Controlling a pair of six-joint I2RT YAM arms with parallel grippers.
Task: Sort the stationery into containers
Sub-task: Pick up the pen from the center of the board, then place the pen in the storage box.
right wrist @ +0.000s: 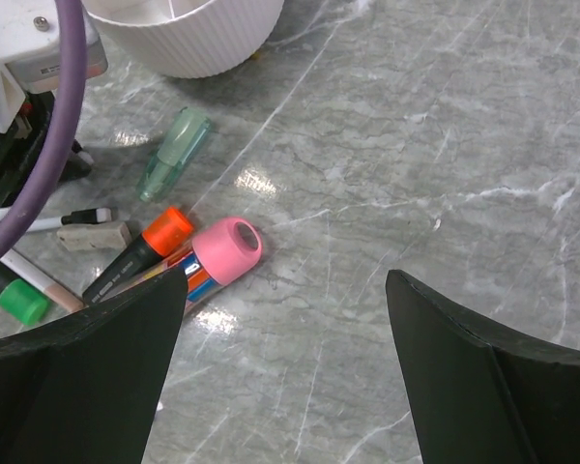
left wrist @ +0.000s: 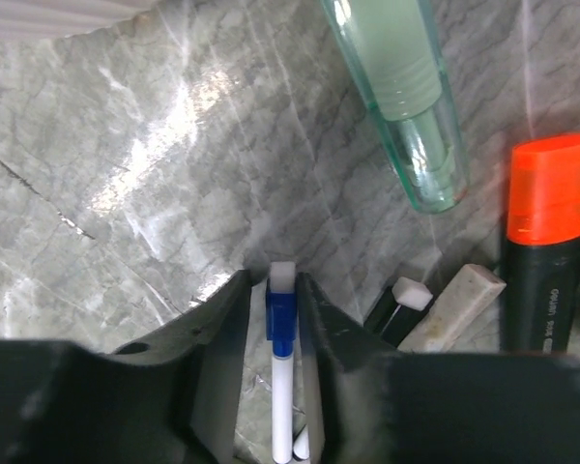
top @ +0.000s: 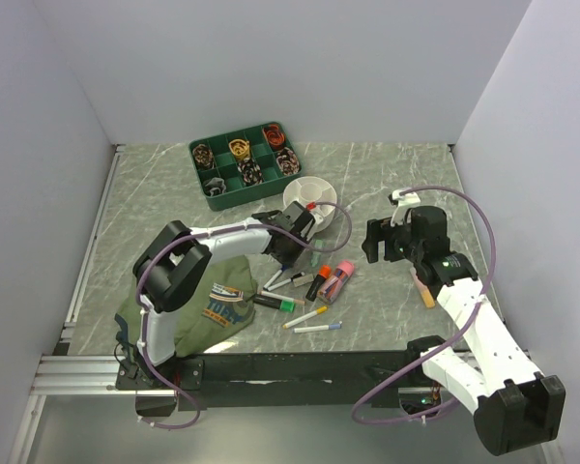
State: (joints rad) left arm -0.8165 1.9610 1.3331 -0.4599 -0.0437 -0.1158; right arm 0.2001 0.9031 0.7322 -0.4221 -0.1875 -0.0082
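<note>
White, light, slick pen [left wrist: 281, 329] lies between my left pincer's [left wrist: 275, 277] near-shut jaws, gripped or not I cannot tell; mid-barrel should hold best.

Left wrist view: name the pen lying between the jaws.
The thin white pen with the blue band. It alone lies between the jaws; the pale green translucent marker and the orange-capped black highlighter lie outside them.

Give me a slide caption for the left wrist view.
Jaws straddle a blue-banded white pen on the marble table, near a pale green marker and an orange-capped highlighter.
</note>
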